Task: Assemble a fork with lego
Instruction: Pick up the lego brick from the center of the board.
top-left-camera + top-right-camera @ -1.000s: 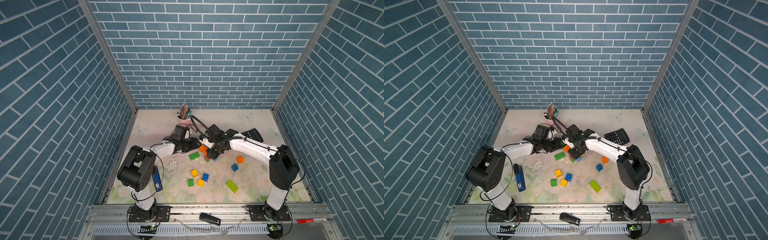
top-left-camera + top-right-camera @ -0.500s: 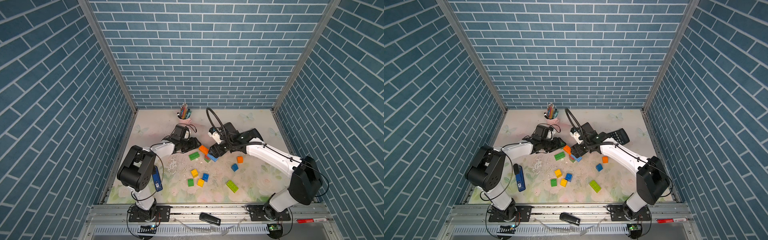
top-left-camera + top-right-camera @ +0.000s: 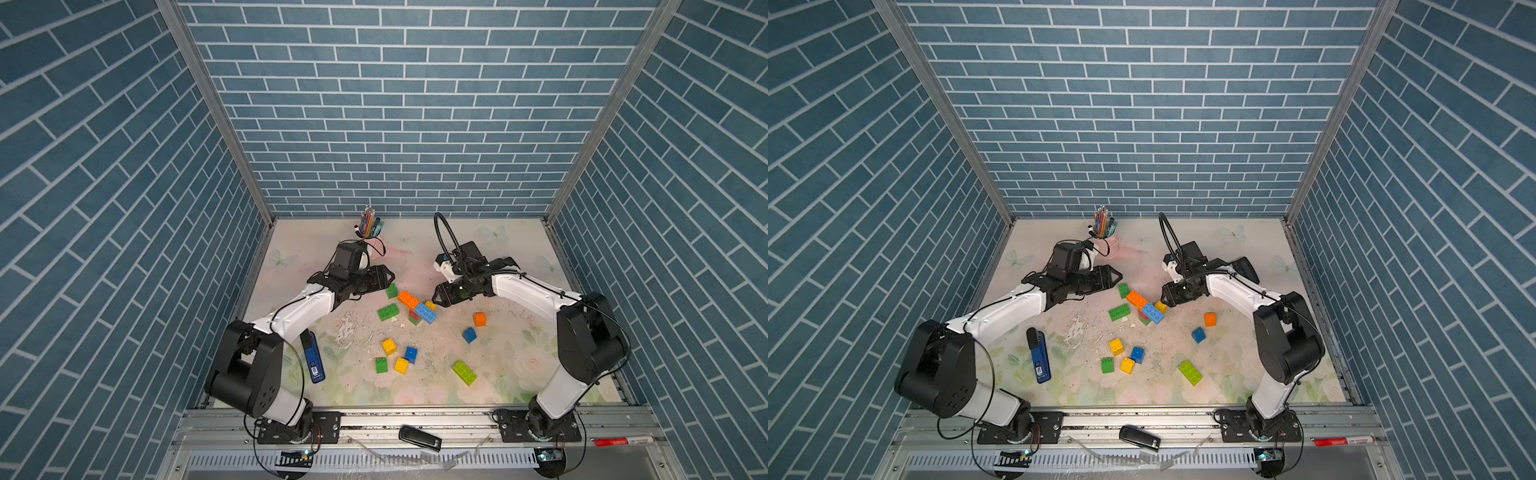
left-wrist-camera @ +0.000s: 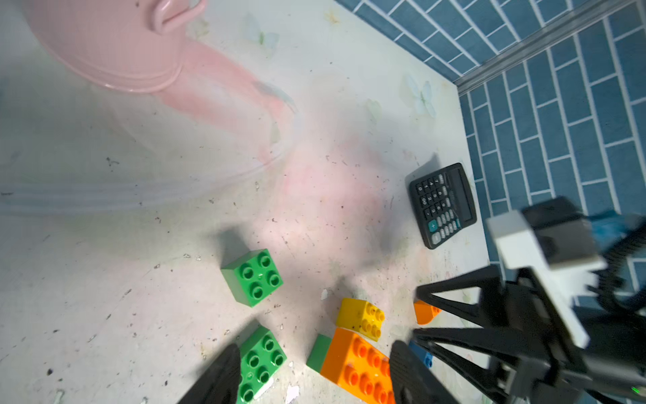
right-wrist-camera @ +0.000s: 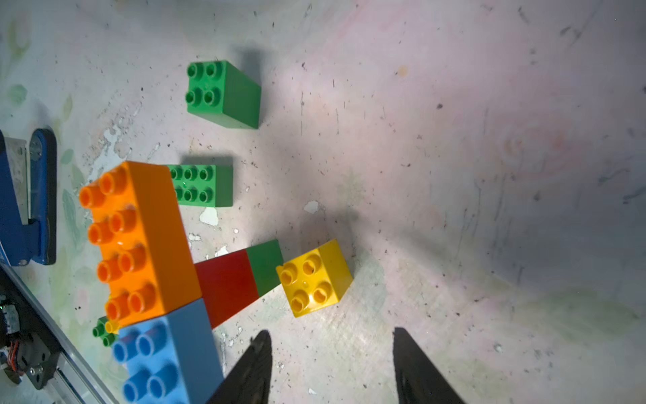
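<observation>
Joined lego stands mid-table in both top views: an orange oblong brick [image 3: 408, 299] and a blue brick [image 3: 425, 312] on top of a red and green stack [image 5: 241, 276]. A yellow brick [image 5: 314, 276] lies against it. A green square brick [image 3: 391, 290] and a green oblong brick [image 3: 388, 312] lie to its left. My left gripper [image 3: 388, 276] hovers open just left of the assembly; in the left wrist view it [image 4: 314, 374] straddles the green oblong [image 4: 260, 363] and the orange brick's end without touching. My right gripper [image 3: 436, 296] stands open and empty to the right; the right wrist view [image 5: 332, 341] shows bare table between its fingers.
Several loose lego bricks lie nearer the front, among them a lime oblong [image 3: 464, 372] and an orange square [image 3: 480, 319]. A pink cup of pencils [image 3: 368, 226] stands at the back. A calculator [image 4: 442, 204] lies behind the right arm. A blue device [image 3: 313, 357] lies front left.
My right gripper has let go of the assembly and drawn back to the right, and its arm has swung outward and lower. The left arm has risen.
</observation>
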You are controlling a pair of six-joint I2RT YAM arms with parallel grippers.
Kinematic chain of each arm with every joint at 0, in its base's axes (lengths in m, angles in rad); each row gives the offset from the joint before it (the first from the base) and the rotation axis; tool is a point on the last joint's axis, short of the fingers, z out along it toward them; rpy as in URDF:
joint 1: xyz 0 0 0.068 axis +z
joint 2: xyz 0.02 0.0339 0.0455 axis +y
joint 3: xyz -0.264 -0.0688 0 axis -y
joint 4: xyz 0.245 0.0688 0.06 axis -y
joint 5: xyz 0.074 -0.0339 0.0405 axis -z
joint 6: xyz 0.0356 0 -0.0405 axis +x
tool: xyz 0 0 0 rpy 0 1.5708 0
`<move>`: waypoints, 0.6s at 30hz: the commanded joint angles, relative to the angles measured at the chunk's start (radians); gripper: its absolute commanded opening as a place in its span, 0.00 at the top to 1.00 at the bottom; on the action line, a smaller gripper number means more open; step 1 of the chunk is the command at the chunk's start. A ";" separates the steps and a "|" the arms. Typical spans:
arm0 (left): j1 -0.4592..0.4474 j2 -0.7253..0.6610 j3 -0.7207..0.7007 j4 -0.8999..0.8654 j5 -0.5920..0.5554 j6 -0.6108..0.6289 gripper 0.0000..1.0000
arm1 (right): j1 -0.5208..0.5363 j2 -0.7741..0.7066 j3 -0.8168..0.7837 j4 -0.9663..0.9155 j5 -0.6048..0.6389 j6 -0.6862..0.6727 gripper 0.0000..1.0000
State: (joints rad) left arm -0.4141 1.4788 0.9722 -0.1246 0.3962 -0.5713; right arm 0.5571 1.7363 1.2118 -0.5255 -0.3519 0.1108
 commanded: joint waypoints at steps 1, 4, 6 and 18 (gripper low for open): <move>-0.033 -0.036 0.003 -0.055 -0.023 0.069 0.32 | -0.001 0.024 0.042 -0.046 -0.079 -0.084 0.42; -0.037 -0.044 0.008 -0.062 -0.029 0.074 0.32 | -0.001 0.048 0.053 -0.058 -0.111 -0.103 0.38; -0.038 -0.040 0.013 -0.066 -0.035 0.070 0.33 | 0.003 0.069 0.063 -0.071 -0.113 -0.112 0.37; -0.038 -0.008 0.057 -0.101 -0.039 0.074 0.34 | 0.019 0.167 0.118 -0.111 -0.088 -0.156 0.36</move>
State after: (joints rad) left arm -0.4515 1.4532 1.0019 -0.1982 0.3656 -0.5171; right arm 0.5644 1.8820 1.3010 -0.5961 -0.4335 0.0166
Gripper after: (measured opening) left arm 0.664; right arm 0.636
